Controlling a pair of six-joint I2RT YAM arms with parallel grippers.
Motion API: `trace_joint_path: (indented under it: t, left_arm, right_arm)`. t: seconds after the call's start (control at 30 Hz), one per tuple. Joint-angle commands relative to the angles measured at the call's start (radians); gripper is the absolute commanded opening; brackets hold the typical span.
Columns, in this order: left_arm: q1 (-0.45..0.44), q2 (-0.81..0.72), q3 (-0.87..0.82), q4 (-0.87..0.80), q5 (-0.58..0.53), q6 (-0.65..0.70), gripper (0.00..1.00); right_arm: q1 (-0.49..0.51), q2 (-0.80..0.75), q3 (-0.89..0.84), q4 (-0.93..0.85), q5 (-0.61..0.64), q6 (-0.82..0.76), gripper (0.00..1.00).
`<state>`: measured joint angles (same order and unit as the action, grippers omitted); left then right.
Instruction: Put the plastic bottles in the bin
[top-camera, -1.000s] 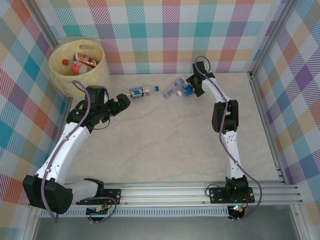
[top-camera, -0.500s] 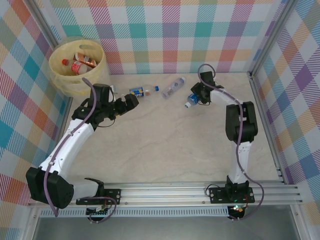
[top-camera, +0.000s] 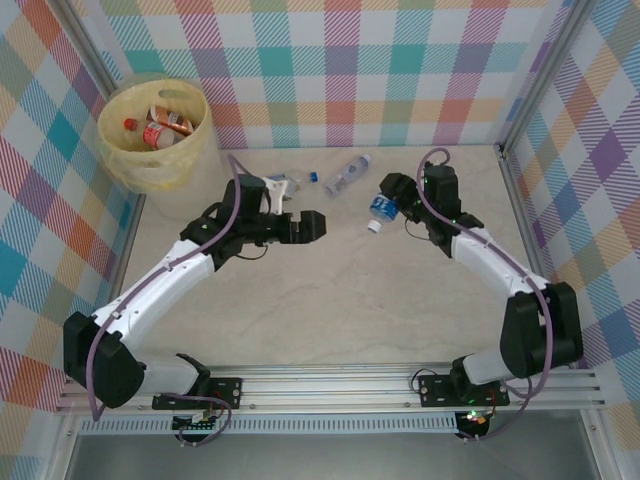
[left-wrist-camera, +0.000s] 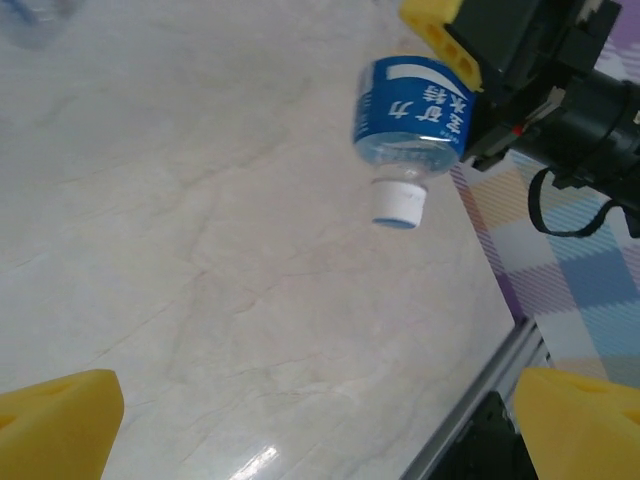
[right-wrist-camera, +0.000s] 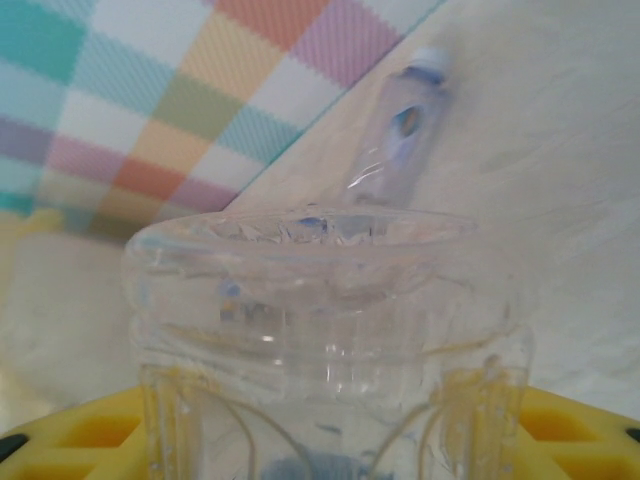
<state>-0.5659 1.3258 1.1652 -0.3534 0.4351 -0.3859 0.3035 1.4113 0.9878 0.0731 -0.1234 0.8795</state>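
Since about a sec ago the left arm has swung in twd the middle. The right gripper (top-camera: 388, 196) has come away from the back wall w/ a bottle and now has it out over the table (top-camera: 330, 300). The left gripper (top-camera: 316, 225) has slid right, away from the bin (top-camera: 118, 150).

Right gripper is clamped on the blue-label bottle (top-camera: 379, 209), grabbing it by the base end. From the right wrist cam you can see the clear ribbed base sitting between the yellow pads (right-wrist-camera: 80, 432). From the left wrist cam the bottle hangs off the table, tilted, cap end down. It's clear plastic w/ a blue wrap label, white characters on it and a white cap (left-wrist-camera: 400, 205).

Left gripper is released: jaws spread wide, nothing between them, yellow tips at the bottom corners of its own cam, over bare marble-look tabletop.

Other stuff:
- a clear bottle (top-camera: 345, 175) lies on its side near the back wall, close to the held one but not touching. Its label looks pale bluish, can't read it.
- a half-hidden bottle (top-camera: 290, 182) w/ a blue cap lies by the left arm, which covers part of it.
- the bin sits in the far left corner, pale yellow w/ a bag liner. There are already a few binned bottles (top-camera: 160, 128) inside, red/orange labels, at least one red cap.
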Motion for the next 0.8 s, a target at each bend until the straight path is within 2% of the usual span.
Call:
trace_joint_path:
  t: [0.0,0.07,0.23,0.4,0.53,0.7,0.77]
  left_arm:
    - [-0.051,0.043,0.008,0.067,0.072,0.084,1.00]
    - [-0.077,0.072,0.023,0.106,0.062,0.109,1.00]
    - [-0.088,0.077,0.001,0.262,0.121,0.127,1.00]
    - [-0.086,0.132,0.069,0.246,0.163,0.143,1.00]
    - [-0.086,0.176,0.112,0.186,0.069,0.166,1.00]
    - [-0.085,0.201,0.125,0.232,0.096,0.135,1.00]
    - [-0.086,0.204,0.125,0.249,0.111,0.121,0.95]
  right_arm:
    - [0.037,-0.058,-0.035,0.092,-0.124,0.005,0.54]
    - [0.060,-0.078,-0.044,0.120,-0.152,0.023,0.54]
    - [0.100,-0.085,-0.031,0.174,-0.234,0.053,0.55]
    - [0.131,-0.060,0.013,0.190,-0.321,0.060,0.55]
    - [0.155,-0.046,0.036,0.232,-0.344,0.095,0.56]
    - [0.193,-0.018,0.072,0.230,-0.358,0.095,0.57]
    - [0.202,-0.006,0.080,0.231,-0.360,0.099,0.57]
